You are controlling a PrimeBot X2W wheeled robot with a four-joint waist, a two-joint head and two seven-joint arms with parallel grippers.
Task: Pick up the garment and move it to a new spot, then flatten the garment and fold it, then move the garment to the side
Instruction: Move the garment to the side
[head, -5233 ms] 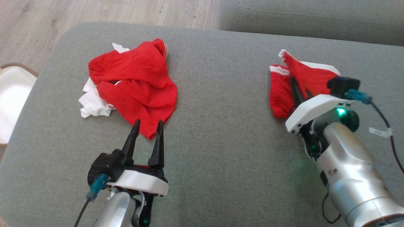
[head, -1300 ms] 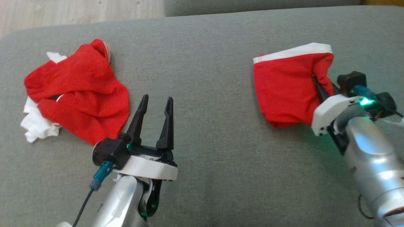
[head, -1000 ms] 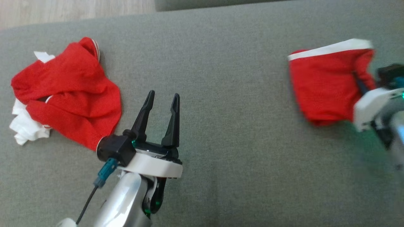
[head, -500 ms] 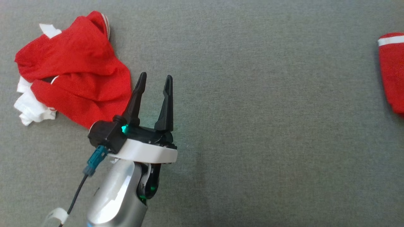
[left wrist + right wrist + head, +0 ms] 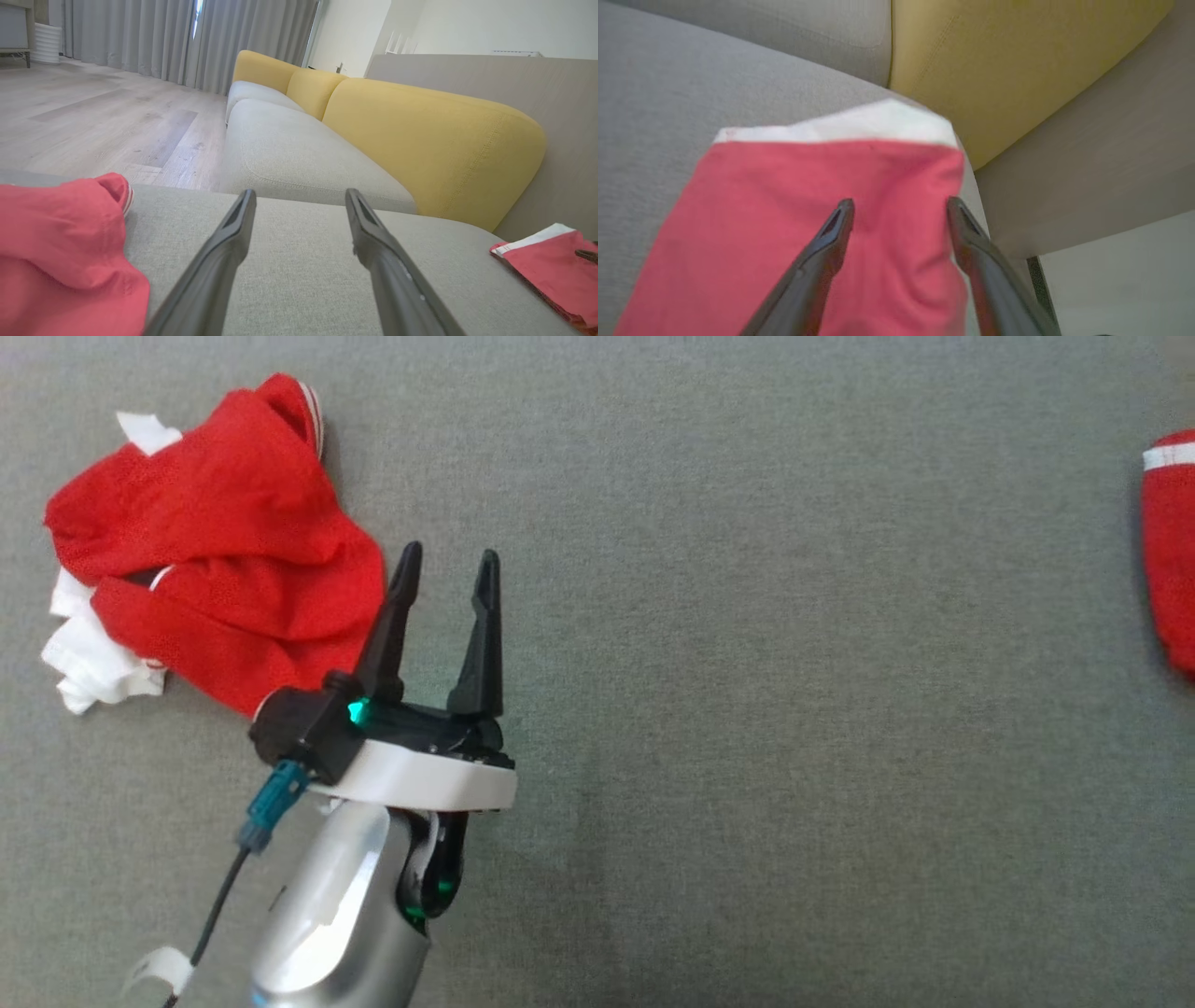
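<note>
The folded red garment (image 5: 1172,551) with a white band lies flat at the far right of the grey sofa cushion (image 5: 747,709). In the right wrist view my right gripper (image 5: 901,201) stands open just above the garment (image 5: 761,210), both fingers spread over the red cloth with nothing pinched. The garment (image 5: 546,261) also sits at the lower right of the left wrist view. My left gripper (image 5: 449,553) is open and empty, low over the cushion, beside a crumpled red garment (image 5: 215,541). In its own view the left gripper (image 5: 300,193) points along the bare cushion.
White cloth (image 5: 89,663) pokes out under the crumpled red garment (image 5: 60,242) at the left. A yellow backrest (image 5: 420,135) stands behind the cushion, close behind the folded garment (image 5: 994,60). Wooden floor (image 5: 93,116) lies beyond the cushion's far edge.
My right gripper has opened and let go of the folded garment at the right side. The head camera has turned and tilted, so the right arm left its picture. The left gripper stays open.
</note>
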